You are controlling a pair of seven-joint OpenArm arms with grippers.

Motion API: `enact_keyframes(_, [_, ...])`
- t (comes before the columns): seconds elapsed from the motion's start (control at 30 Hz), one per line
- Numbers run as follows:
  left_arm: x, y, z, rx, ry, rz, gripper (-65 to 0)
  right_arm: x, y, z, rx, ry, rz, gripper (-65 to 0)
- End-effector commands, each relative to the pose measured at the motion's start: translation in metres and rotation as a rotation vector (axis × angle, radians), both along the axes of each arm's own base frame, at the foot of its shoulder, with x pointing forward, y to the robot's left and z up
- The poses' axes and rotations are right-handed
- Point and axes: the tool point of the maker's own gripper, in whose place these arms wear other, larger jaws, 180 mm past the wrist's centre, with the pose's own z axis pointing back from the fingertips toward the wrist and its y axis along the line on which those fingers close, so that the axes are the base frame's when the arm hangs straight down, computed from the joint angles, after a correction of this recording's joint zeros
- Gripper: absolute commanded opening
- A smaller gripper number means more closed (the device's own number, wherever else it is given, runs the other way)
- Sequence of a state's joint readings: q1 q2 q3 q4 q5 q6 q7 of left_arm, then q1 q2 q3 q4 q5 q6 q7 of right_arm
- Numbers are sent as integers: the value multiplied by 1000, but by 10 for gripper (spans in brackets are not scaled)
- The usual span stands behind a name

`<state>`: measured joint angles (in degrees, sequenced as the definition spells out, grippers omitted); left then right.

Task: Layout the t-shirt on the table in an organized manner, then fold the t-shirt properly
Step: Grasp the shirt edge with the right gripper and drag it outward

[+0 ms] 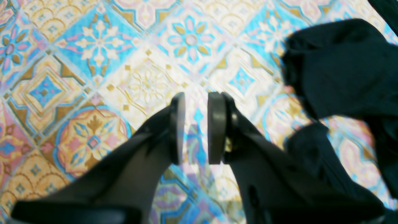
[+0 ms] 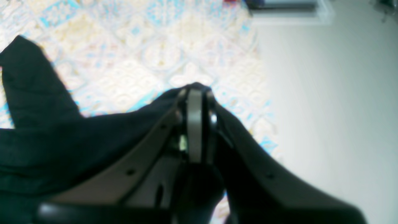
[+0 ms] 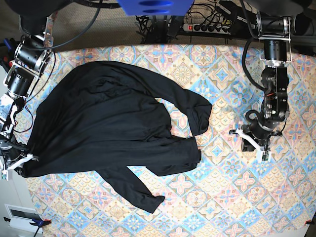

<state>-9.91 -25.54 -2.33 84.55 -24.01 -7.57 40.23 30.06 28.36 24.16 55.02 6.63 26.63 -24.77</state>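
The black t-shirt (image 3: 113,123) lies spread on the left half of the tiled table (image 3: 237,197), crumpled, with one sleeve trailing toward the front (image 3: 133,190) and another bunched at the middle (image 3: 197,113). My right gripper (image 3: 14,165) is at the table's left edge, shut on the shirt's edge; in the right wrist view the jaws (image 2: 195,93) pinch black fabric (image 2: 46,140). My left gripper (image 3: 251,143) is open and empty over bare cloth, right of the shirt. In the left wrist view its fingers (image 1: 216,127) stand apart, with the shirt (image 1: 342,68) to the right.
A power strip (image 3: 212,27) and cables lie behind the table's far edge. Pale floor (image 2: 326,109) lies just beyond the table edge by my right gripper. A white box (image 3: 19,215) stands at the front left corner.
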Motion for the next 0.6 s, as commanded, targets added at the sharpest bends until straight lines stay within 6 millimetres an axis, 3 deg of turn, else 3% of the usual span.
enact_keyframes(0.0, [13,-3,14,3,-49,-4,-523,1,-24,22,-46,-48,-71,-650])
enact_keyframes(0.13, [28,-24,1,2,-21,-17,-522,-7,-49,12,-113,-28,-193,-648])
enact_keyframes(0.3, [46,-82,-7,37,-3,-129,-519,-10,-49,7,-133,0,-190,-547])
enact_keyframes(0.4, [58,-105,-19,75,43,-184,-518,-30,-47,-9,-165,76,-185,-481])
enact_keyframes(0.57, [73,-139,-30,60,79,-224,-435,-52,-35,-7,-255,86,-142,-473])
